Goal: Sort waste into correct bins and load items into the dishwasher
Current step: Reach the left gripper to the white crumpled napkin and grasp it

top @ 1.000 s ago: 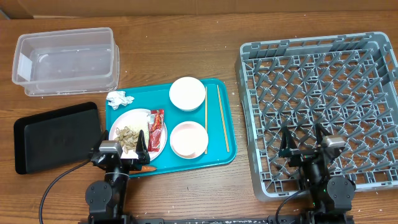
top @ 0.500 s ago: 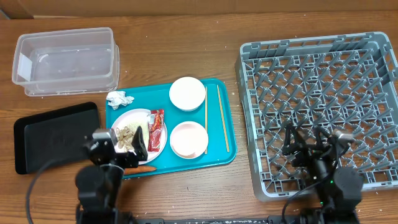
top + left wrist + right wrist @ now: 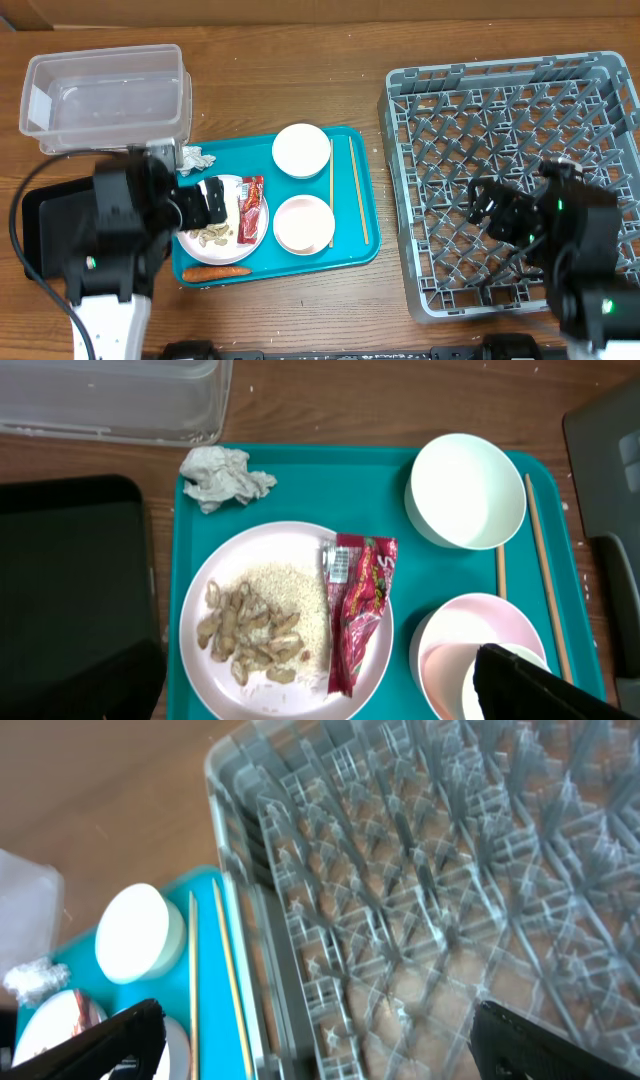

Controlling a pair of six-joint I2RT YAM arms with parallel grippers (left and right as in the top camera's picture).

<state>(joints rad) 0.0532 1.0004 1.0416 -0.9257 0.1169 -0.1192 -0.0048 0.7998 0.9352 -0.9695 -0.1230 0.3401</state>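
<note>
On the brown wood-grain tabletop [image 3: 300, 60], a teal serving tray [image 3: 320, 490] carries a red snack wrapper [image 3: 358, 610], white tissue [image 3: 225, 477], white bowl [image 3: 465, 490], pale pinkish plate [image 3: 215, 565] and orange carrot [image 3: 216, 271], with a black tray [image 3: 55, 225] and clear tub [image 3: 105, 95] to the left and a grey grid-patterned dish rack [image 3: 500, 110] on the right.

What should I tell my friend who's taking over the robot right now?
Left gripper: jaws open, empty, above the plate.
Right gripper: jaws open, empty, above the dish rack.
On the teal tray: plate with seeds, rice and wrapper; tissue; carrot; two bowls; chopsticks.
Clear tub, black tray and dish rack show nothing inside.
Done: nothing.
Left: sort all waste, load all dishes.
</note>
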